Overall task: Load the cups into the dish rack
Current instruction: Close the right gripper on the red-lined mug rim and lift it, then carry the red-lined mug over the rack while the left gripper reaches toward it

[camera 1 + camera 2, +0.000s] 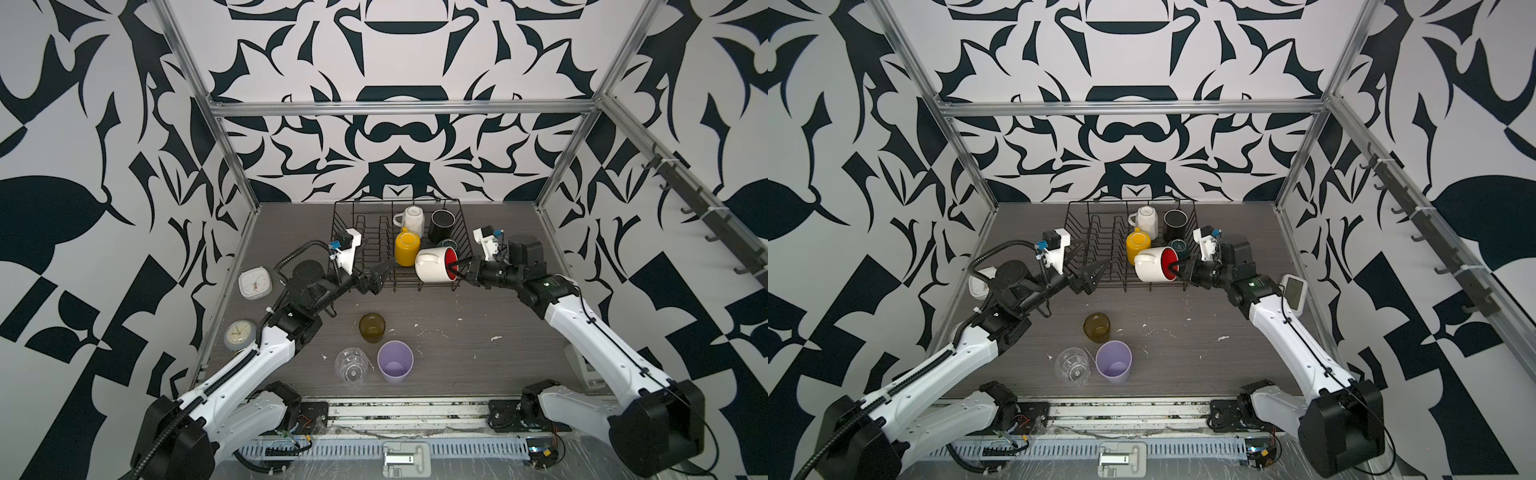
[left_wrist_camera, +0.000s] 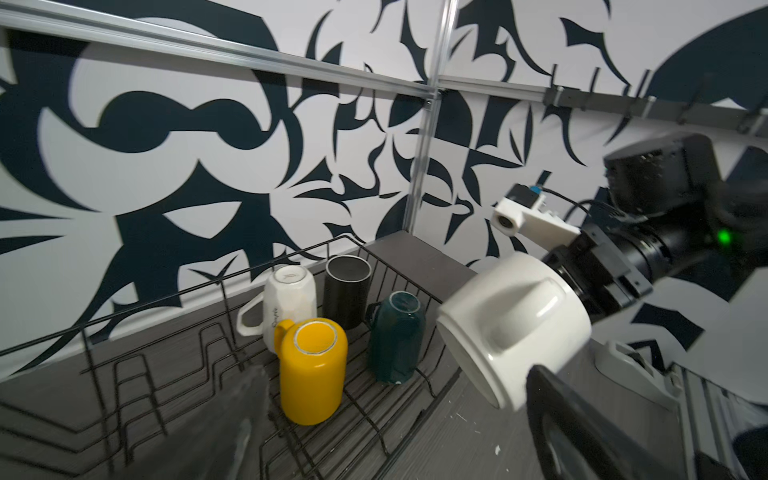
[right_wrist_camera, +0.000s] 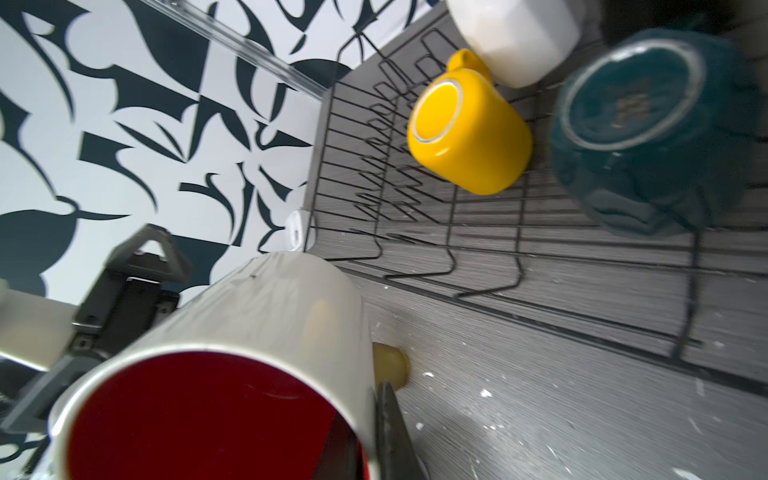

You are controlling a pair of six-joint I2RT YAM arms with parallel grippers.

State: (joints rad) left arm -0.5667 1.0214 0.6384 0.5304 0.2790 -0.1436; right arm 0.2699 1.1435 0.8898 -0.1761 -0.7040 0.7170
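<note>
The black wire dish rack [image 1: 365, 243] stands at the back of the table. Upside down in it are a white mug [image 1: 412, 220], a black mug [image 1: 441, 224], a yellow mug [image 1: 406, 248] and a teal mug [image 2: 397, 336]. My right gripper [image 1: 457, 268] is shut on the rim of the red-inside white mug [image 1: 432, 264], which hangs on its side over the rack's front right corner. My left gripper [image 1: 380, 278] is open and empty at the rack's front left. An amber glass [image 1: 372, 327], a clear glass [image 1: 352, 365] and a lilac tumbler [image 1: 395, 361] stand on the table in front.
Two small clocks [image 1: 255, 282] [image 1: 240, 334] lie at the table's left edge. A white device [image 1: 1293, 291] sits by the right arm. Metal frame posts [image 1: 232, 158] border the table, and a hook rail [image 1: 706, 216] runs along the right wall.
</note>
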